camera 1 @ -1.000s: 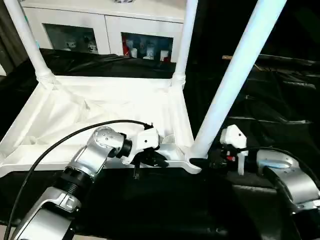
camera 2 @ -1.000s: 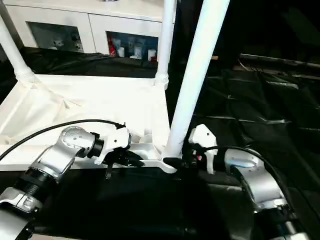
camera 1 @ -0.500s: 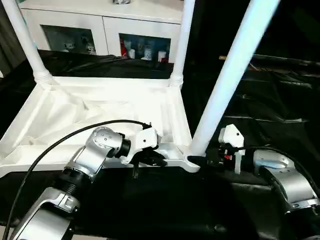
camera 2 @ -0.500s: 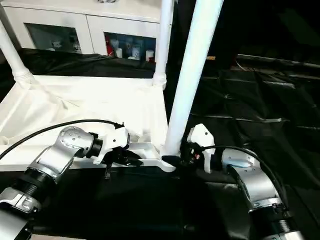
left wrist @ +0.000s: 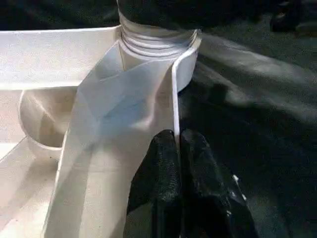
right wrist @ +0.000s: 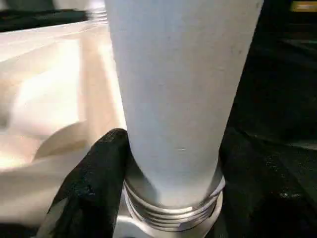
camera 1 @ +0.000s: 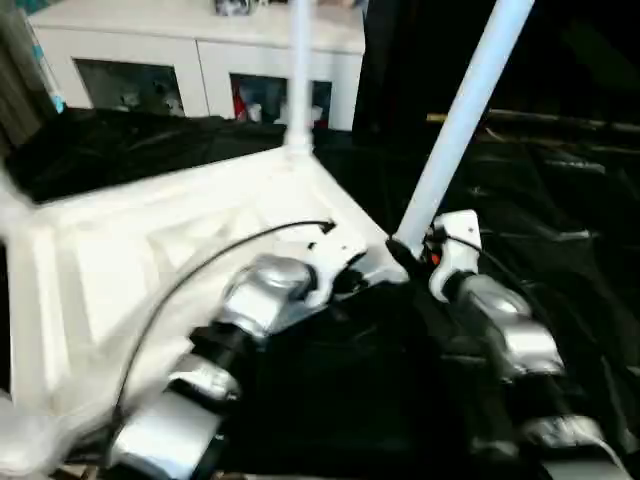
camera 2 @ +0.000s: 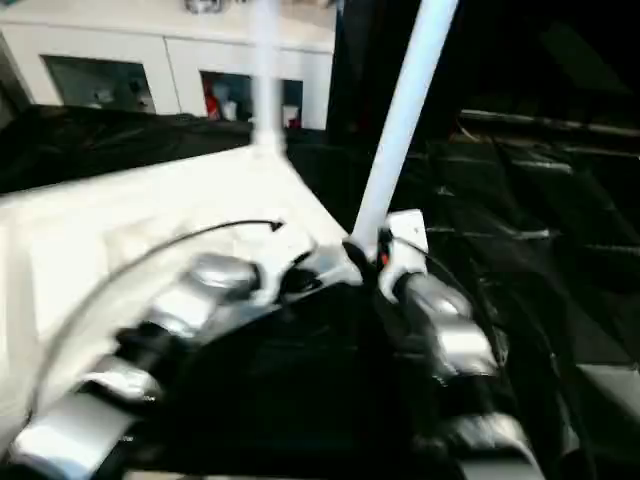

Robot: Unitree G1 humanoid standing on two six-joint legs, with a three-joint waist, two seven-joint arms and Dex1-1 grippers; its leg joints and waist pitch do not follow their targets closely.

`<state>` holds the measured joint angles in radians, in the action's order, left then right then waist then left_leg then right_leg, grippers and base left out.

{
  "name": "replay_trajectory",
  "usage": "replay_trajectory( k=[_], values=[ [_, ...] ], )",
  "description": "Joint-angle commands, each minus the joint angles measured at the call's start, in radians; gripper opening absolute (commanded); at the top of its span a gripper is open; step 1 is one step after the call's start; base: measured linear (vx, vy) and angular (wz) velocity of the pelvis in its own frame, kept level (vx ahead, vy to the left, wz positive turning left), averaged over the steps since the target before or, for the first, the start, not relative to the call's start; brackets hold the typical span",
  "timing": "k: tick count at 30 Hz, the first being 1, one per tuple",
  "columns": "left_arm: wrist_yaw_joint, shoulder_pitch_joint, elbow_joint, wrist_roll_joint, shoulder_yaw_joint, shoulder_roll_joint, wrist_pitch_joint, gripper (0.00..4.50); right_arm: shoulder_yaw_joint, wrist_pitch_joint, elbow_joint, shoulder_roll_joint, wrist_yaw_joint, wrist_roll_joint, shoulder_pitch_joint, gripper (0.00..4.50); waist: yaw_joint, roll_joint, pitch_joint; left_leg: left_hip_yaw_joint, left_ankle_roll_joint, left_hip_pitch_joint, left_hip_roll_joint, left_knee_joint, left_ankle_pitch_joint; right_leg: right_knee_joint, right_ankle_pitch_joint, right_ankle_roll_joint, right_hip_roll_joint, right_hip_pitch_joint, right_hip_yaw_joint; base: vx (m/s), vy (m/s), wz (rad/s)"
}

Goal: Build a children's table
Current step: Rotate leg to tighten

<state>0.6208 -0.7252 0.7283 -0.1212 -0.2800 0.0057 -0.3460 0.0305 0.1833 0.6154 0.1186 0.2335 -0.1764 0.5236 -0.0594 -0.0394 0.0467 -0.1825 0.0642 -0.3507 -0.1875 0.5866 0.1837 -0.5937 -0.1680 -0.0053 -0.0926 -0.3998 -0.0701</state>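
R gripper (right wrist: pixel 171 168) is part open w/ both black fingers (right wrist: pixel 96 173) around the base of the near leg (camera 1: pixel 462 125), just above its threaded collar, so it's clamped on that leg right at the corner socket. L gripper (left wrist: pixel 179 148) is pinched shut on the thin rim (left wrist: pixel 174 99) of the tabletop (camera 1: pixel 150 240), just beside that same socket, steadying the top. Tabletop lies upside down on the black-draped table (camera 1: pixel 560 210), ribbed side up; from the socket it spreads away toward the L arm's side. A second leg (camera 1: pixel 298 70) stands at the corner beyond, toward the white cabinet (camera 1: pixel 200 50). Key relation: near leg's long axis runs up out of the socket, leaning toward the R gripper's side, and its base sits right betw. the fingers, so R arm is the one on it; L is beside it, on the rim only. Judgement: next move is prob. seating or twisting the leg home, which needs the axis kept in line w/ the socket while L holds the top from sliding. Whether the threads are fully in, can't tell.
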Motion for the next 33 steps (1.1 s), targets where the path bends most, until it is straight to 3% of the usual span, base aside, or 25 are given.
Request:
replay_trajectory(
  k=[1, 7, 11, 12, 15, 17, 18, 23, 24, 27, 33],
  values=[
    [-0.039, -0.023, -0.009, 0.009, 0.017, -0.037, 0.028, 0.0, -0.015, 0.055, 0.126, -0.026, -0.047, 0.028, -0.032, 2.5, 0.001, -0.007, -0.055, 0.015, -0.017, 0.0, -0.029, -0.073, 0.288, 0.095, -0.431, -0.129, -0.051, 0.036, 0.033, 0.0, 0.0, 0.0],
    [-0.063, -0.035, 0.01, -0.012, 0.004, -0.022, 0.035, 0.0, -0.025, 0.037, 0.164, -0.052, -0.048, 0.049, -0.002, 2.5, 0.003, -0.012, -0.055, 0.019, -0.016, 0.002, -0.029, -0.076, 0.339, 0.102, -0.489, -0.096, -0.052, 0.031, 0.03, 0.0, 0.0, 0.0],
    [-0.054, -0.037, 0.021, -0.016, 0.001, -0.011, 0.052, 0.0, -0.018, -0.02, 0.154, -0.056, 0.041, 0.016, -0.006, 2.5, 0.004, -0.013, -0.055, 0.02, -0.02, 0.001, -0.03, -0.077, 0.353, 0.106, -0.504, -0.089, -0.054, 0.029, 0.029, 0.0, 0.0, 0.0],
    [-0.044, -0.037, 0.023, -0.013, 0.003, -0.008, 0.059, 0.0, -0.002, -0.031, 0.144, -0.054, 0.069, -0.001, -0.005, 3.06, 0.004, -0.012, -0.055, 0.019, -0.023, 0.001, -0.03, -0.078, 0.352, 0.106, -0.499, -0.09, -0.055, 0.029, 0.03, 0.0, 0.0, 0.0],
    [-0.024, -0.038, 0.022, -0.012, 0.0, 0.002, 0.068, 0.0, 0.009, -0.041, 0.137, -0.044, 0.084, -0.006, -0.002, 3.2, 0.003, -0.013, -0.056, 0.019, -0.031, -0.003, -0.031, -0.079, 0.332, 0.103, -0.476, -0.102, -0.055, 0.032, 0.032, 0.0, 0.0, 0.0],
    [0.004, -0.037, 0.017, -0.003, -0.001, 0.01, 0.082, 0.0, 0.007, -0.055, 0.119, -0.027, 0.103, -0.005, -0.001, 3.62, 0.002, -0.008, -0.057, 0.019, -0.03, -0.003, -0.031, -0.079, 0.322, 0.102, -0.468, -0.108, -0.055, 0.032, 0.032, 0.0, 0.0, 0.0],
    [0.037, -0.033, 0.011, -0.002, -0.011, 0.022, 0.101, 0.0, -0.001, -0.05, 0.09, -0.008, 0.143, -0.01, -0.006, 3.62, 0.002, -0.013, -0.056, 0.018, -0.035, -0.003, -0.03, -0.078, 0.319, 0.104, -0.467, -0.108, -0.053, 0.034, 0.031, 0.0, 0.0, 0.0],
    [0.182, -0.005, -0.032, 0.022, -0.031, 0.088, 0.12, 0.0, -0.067, 0.011, -0.109, 0.124, 0.399, -0.039, -0.083, 3.62, -0.008, -0.009, -0.055, 0.015, -0.054, -0.003, -0.032, -0.078, 0.297, 0.104, -0.459, -0.111, -0.054, 0.036, 0.034, 0.0, 0.0, 0.0],
    [0.209, 0.001, -0.038, 0.026, -0.034, 0.101, 0.134, 0.0, -0.083, 0.015, -0.145, 0.153, 0.45, -0.038, -0.102, 3.62, -0.013, -0.01, -0.056, 0.014, -0.064, -0.006, -0.037, -0.077, 0.271, 0.097, -0.396, -0.129, -0.054, 0.038, 0.037, 0.0, 0.0, 0.0],
    [0.328, 0.026, -0.07, 0.048, -0.045, 0.158, 0.21, 0.0, -0.128, 0.021, -0.258, 0.258, 0.608, -0.05, -0.169, 3.62, -0.014, -0.008, -0.057, 0.015, -0.069, -0.009, -0.04, -0.078, 0.248, 0.089, -0.34, -0.151, -0.054, 0.043, 0.037, 0.0, 0.0, 0.0],
    [0.568, 0.077, -0.177, 0.116, -0.072, 0.251, 0.249, 0.0, -0.136, 0.049, -0.362, 0.357, 0.73, -0.075, -0.224, 3.62, -0.016, -0.004, -0.06, 0.012, -0.077, -0.008, -0.046, -0.075, 0.208, 0.07, -0.231, -0.214, -0.057, 0.045, 0.042, 0.0, 0.0, 0.0]
  ],
)
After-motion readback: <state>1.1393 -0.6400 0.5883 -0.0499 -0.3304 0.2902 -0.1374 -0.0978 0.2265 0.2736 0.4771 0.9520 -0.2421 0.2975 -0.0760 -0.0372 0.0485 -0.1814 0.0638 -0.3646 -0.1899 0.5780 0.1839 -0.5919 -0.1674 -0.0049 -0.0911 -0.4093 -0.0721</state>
